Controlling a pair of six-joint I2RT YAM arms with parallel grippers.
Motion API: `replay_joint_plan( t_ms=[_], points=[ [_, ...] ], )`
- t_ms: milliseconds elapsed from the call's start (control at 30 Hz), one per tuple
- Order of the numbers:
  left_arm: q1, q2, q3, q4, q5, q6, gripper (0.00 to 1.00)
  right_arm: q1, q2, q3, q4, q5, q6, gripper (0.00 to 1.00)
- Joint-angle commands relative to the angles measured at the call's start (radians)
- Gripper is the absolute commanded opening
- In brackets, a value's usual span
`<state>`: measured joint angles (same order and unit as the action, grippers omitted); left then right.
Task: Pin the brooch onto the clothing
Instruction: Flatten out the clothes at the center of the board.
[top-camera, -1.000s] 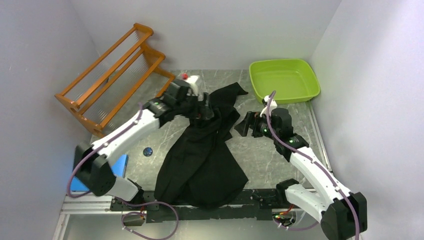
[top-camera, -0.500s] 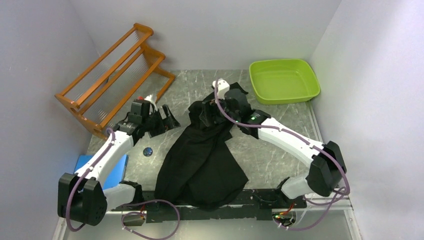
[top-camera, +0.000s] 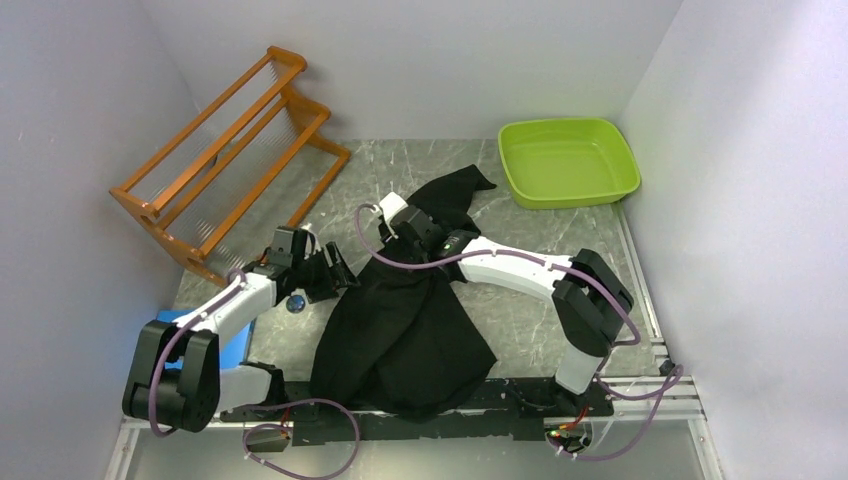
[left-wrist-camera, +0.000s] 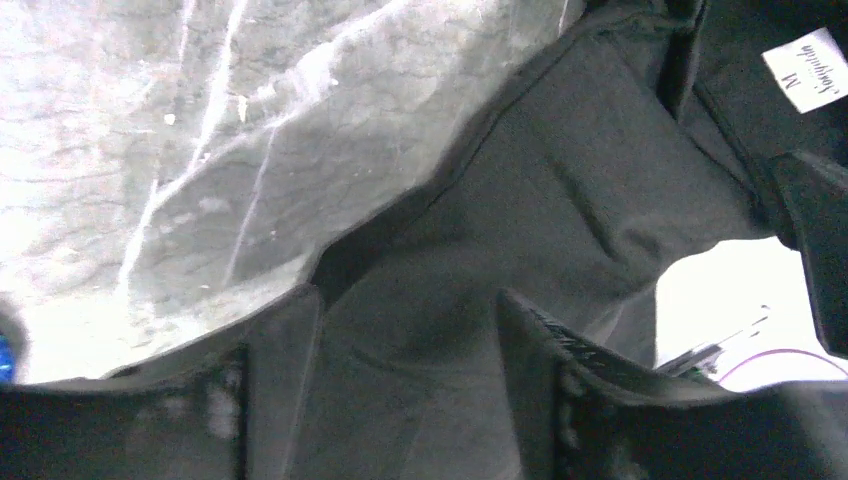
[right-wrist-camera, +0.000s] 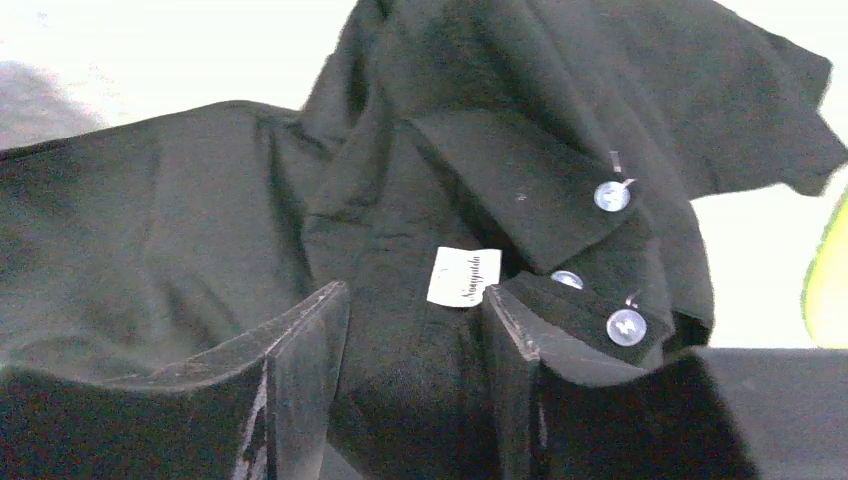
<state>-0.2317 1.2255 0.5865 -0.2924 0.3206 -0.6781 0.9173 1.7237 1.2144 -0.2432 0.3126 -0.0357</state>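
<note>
Grey marble counter. One black short-sleeved button-up shirt crumpled mid-counter, collar end far, hem at near edge. One orange wooden rack far left, one lime-green plastic tub far right. Two hands:
- left hand spread wide over shirt's left edge, holding nothing
- right hand half-spread, fabric loose between fingers, not clamped, beside white neck label

One small round dark-blue brooch on counter beside left hand. Three pale buttons showing.
</note>
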Motion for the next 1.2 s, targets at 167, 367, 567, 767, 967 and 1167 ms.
replay_joint_plan(
  t_ms=[167,367,567,767,967,1167],
  points=[
    [0.004,0.046,-0.027,0.137,0.084,0.025,0.24,-0.057,-0.039,0.019,-0.002,0.136,-0.026,0.16],
    [0.004,0.025,-0.054,0.134,0.099,0.025,0.03,-0.327,-0.179,-0.070,0.048,-0.245,0.168,0.00],
    [0.003,-0.072,-0.060,0.088,0.105,0.029,0.03,-0.676,-0.284,-0.280,0.280,-0.769,0.482,0.00],
    [0.003,-0.098,0.018,0.126,0.165,0.019,0.52,-0.800,-0.162,-0.515,1.003,-1.283,1.036,0.14],
    [0.003,0.115,0.224,0.132,0.178,0.049,0.79,-0.791,-0.320,-0.510,0.669,-1.109,0.764,0.67],
    [-0.007,0.389,0.366,0.307,0.301,0.011,0.79,-0.790,-0.498,-0.435,0.355,-0.895,0.548,0.85]
  ],
)
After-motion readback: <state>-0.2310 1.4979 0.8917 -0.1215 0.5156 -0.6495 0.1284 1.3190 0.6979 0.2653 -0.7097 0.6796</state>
